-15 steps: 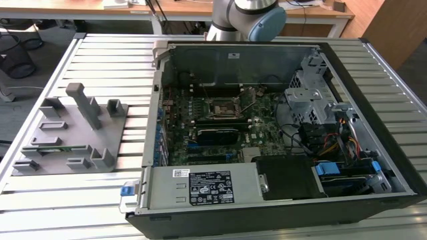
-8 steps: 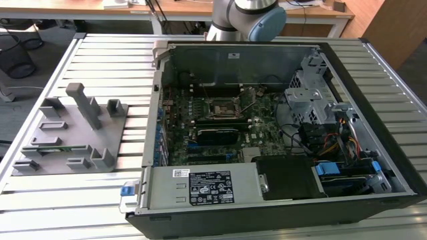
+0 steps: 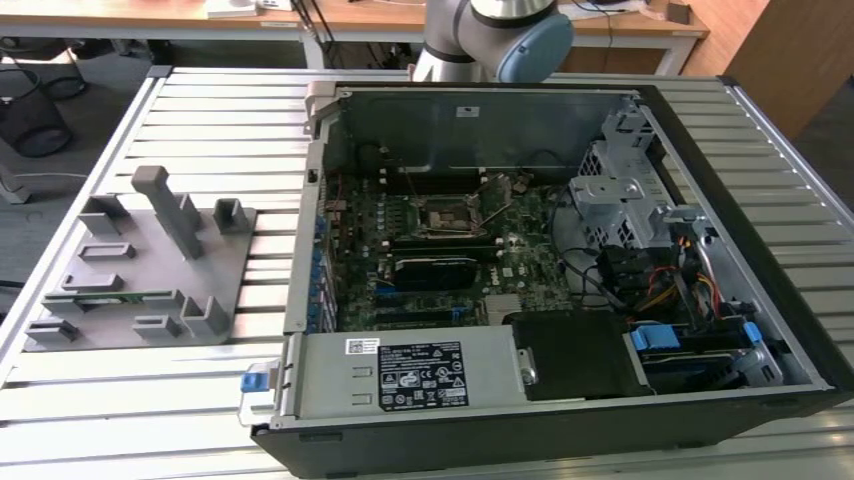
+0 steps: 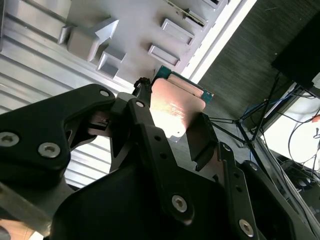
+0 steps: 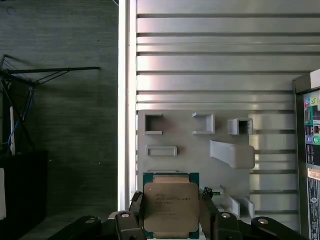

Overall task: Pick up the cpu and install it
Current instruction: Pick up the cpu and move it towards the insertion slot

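Observation:
The cpu is a flat square chip with a silver metal top and a green rim. My gripper is shut on it, with one black finger on each side edge. In the second wrist view the cpu juts out past the fingertips of the gripper. It hangs in the air by the left edge of the grey fixture plate. The black-framed socket lies on the motherboard inside the open computer case, with its lever raised.
The grey fixture plate with raised holders lies on the slatted table at the exterior view's left, with a green memory stick in one slot. The arm's base stands behind the case. A power supply sits along the case's front.

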### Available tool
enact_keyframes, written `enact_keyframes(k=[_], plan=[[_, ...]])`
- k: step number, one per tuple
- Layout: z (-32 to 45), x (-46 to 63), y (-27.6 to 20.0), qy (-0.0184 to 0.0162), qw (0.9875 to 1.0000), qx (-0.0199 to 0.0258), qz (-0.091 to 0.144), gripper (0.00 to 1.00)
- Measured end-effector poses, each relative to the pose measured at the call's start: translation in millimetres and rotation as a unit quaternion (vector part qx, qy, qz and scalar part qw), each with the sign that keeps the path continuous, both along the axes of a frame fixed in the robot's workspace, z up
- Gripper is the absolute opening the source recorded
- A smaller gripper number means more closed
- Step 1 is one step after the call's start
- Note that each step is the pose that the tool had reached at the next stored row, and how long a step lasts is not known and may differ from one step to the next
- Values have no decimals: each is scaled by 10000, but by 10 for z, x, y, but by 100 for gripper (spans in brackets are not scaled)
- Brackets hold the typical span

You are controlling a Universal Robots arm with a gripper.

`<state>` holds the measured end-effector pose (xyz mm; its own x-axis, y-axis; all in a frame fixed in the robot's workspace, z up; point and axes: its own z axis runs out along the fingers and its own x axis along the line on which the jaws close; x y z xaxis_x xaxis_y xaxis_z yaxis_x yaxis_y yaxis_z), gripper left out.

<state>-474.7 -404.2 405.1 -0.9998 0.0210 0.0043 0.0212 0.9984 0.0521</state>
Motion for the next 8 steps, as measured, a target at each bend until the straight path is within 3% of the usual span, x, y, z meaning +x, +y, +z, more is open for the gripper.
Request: enact_keyframes(k=[8], plan=[[0, 194, 0, -1, 10000, 0, 0, 53]])
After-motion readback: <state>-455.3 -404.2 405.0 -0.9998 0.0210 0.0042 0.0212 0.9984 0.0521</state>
